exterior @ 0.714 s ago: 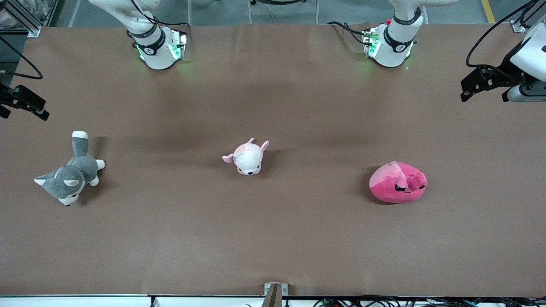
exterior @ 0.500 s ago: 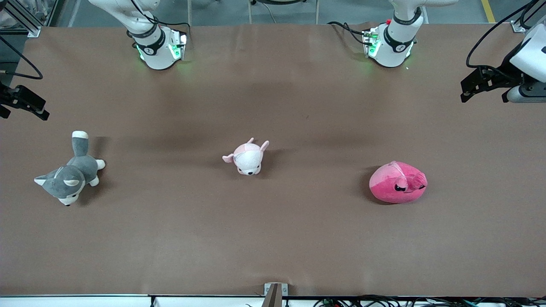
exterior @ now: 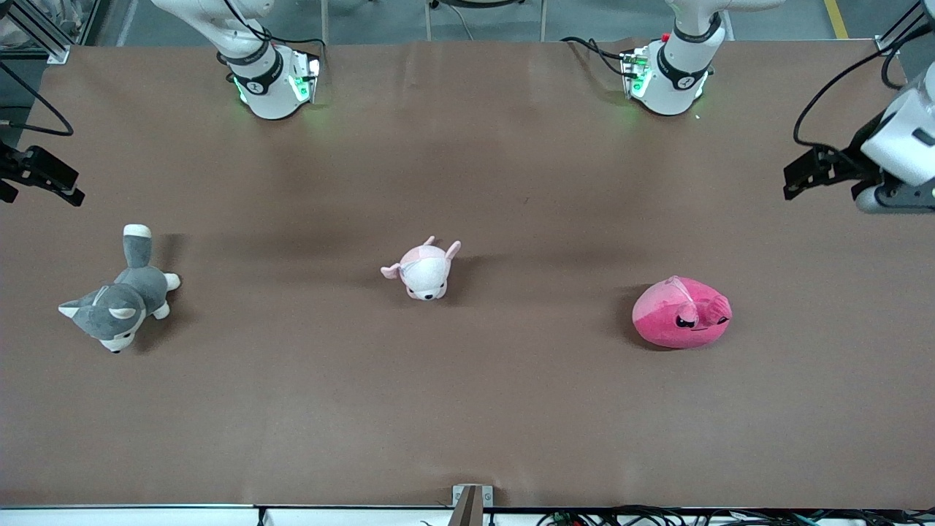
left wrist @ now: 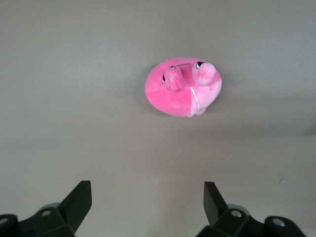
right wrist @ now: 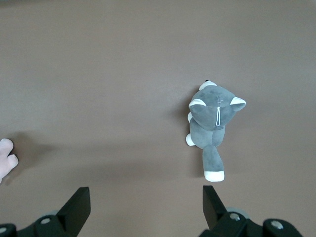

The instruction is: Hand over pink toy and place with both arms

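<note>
The pink toy, a round hot-pink plush with a lighter patch and dark angry eyes, lies on the brown table toward the left arm's end. It also shows in the left wrist view, apart from the fingers. My left gripper hangs open and empty in the air over the table's edge at the left arm's end. My right gripper hangs open and empty over the right arm's end of the table.
A small pale pink-and-white plush animal lies mid-table; its edge shows in the right wrist view. A grey-and-white plush dog lies toward the right arm's end and shows in the right wrist view.
My left gripper has shifted a little, lower in the front view and toward the pink toy. The right arm and the toys have not moved.
</note>
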### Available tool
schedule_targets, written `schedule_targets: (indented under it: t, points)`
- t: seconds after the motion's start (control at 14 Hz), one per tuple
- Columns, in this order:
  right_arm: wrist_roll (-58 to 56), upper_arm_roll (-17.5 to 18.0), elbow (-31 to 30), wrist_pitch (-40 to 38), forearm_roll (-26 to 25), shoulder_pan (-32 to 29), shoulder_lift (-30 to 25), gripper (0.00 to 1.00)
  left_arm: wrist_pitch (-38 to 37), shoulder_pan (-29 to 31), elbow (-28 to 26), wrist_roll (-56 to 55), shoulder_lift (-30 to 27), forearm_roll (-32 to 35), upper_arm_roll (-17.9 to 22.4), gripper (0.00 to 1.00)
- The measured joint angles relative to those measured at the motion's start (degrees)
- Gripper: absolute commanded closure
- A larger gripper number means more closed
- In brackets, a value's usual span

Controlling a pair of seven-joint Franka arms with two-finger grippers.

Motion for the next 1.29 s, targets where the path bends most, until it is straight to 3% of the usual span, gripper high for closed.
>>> schedule_targets:
  t: [0.5,0.71,0.93,1.29]
  points:
    - [0.00,-0.10,-0.01,-0.04,0.00,-0.05,0.00,0.00,17.40,1.66,-8.08,0.09,7.49,-0.21,0.00,0.00]
    - [0.00,-0.08,0.00,-0.09,0.00,-0.05,0.00,0.00,22.16,2.63,-9.90,0.05,11.48,-6.55,0.02,0.01]
    - [0.00,-0.09,0.02,-0.29,0.00,-0.06,0.00,0.00,26.50,3.57,-9.86,0.09,15.78,-10.33,-0.03,0.18]
    - [0.02,-0.19,0.57,-0.29,0.00,-0.11,-0.07,0.00,28.61,3.02,-7.42,-0.51,19.45,-10.78,-0.64,0.38]
